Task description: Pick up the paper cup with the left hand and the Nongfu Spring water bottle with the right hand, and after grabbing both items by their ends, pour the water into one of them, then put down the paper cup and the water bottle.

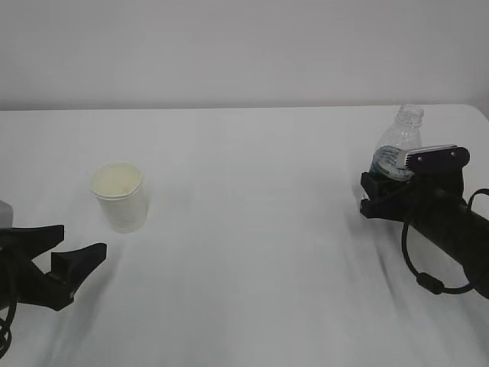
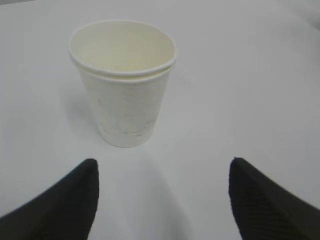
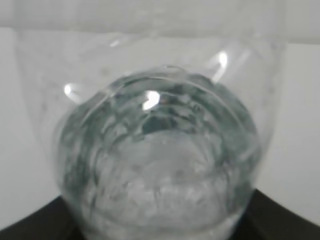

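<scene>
From the exterior view I take the paper cup (image 1: pixel 118 196) as my landmark. It stands upright on the white worktop (image 1: pixel 252 229), and my left pincer (image 1: pixel 70 252) lies just below and to the left of it, spread wide and holding nothing. Far to the right of the cup stands the Nongfu Spring water bottle (image 1: pixel 399 145), upright, neck bare, with my right pincer (image 1: pixel 390 183) set around its lower body at the dark label band. I judge this to be the pick-up step, with the bottle side further along than the cup side.

In the left wrist view the cup (image 2: pixel 125 85) sits ahead of the two dark fingertips (image 2: pixel 75 195), left of the midpoint between them and clear of both; it looks like two cups nested, going by the doubled rim. The next move here calls for an advance until the cup wall is between the fingers, then a gentle squeeze, since paper walls will buckle.

In the right wrist view the bottle (image 3: pixel 160 160) fills the frame, its ribbed clear body pressed close. The fingers are already bearing on it.

The worktop is plain white cloth, lightly creased, against a bare pale wall (image 1: pixel 244 46).
</scene>
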Robot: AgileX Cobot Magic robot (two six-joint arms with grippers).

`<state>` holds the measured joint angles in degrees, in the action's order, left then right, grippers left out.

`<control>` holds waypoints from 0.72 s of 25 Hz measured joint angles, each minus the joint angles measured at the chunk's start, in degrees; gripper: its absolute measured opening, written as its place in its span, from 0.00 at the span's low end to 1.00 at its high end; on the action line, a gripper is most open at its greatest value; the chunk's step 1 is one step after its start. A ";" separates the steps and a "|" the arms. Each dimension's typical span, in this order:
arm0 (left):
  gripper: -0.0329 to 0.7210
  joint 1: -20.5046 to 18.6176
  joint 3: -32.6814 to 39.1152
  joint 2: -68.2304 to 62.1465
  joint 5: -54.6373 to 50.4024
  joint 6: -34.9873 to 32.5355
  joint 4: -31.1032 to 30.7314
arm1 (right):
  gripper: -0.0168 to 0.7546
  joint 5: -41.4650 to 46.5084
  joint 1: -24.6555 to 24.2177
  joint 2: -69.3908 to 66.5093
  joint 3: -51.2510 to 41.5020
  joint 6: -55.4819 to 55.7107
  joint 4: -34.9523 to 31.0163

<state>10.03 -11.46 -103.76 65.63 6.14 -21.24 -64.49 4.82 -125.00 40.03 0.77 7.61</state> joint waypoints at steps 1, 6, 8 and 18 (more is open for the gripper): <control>0.82 0.00 0.00 0.00 0.00 0.00 0.00 | 0.56 0.11 0.00 0.45 0.00 0.00 0.00; 0.82 0.00 0.00 0.00 0.00 0.00 0.00 | 0.56 0.05 0.00 2.62 -1.07 -0.13 0.00; 0.82 0.00 0.00 0.00 0.00 0.00 -0.09 | 0.56 0.05 0.00 3.36 -1.96 -0.13 0.00; 0.82 0.00 0.00 0.00 0.00 0.10 -0.29 | 0.56 0.27 0.00 9.95 -8.33 -0.13 1.64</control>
<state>10.03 -11.46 -103.76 65.63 6.24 -21.54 -64.22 4.82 -115.05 31.70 0.64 9.25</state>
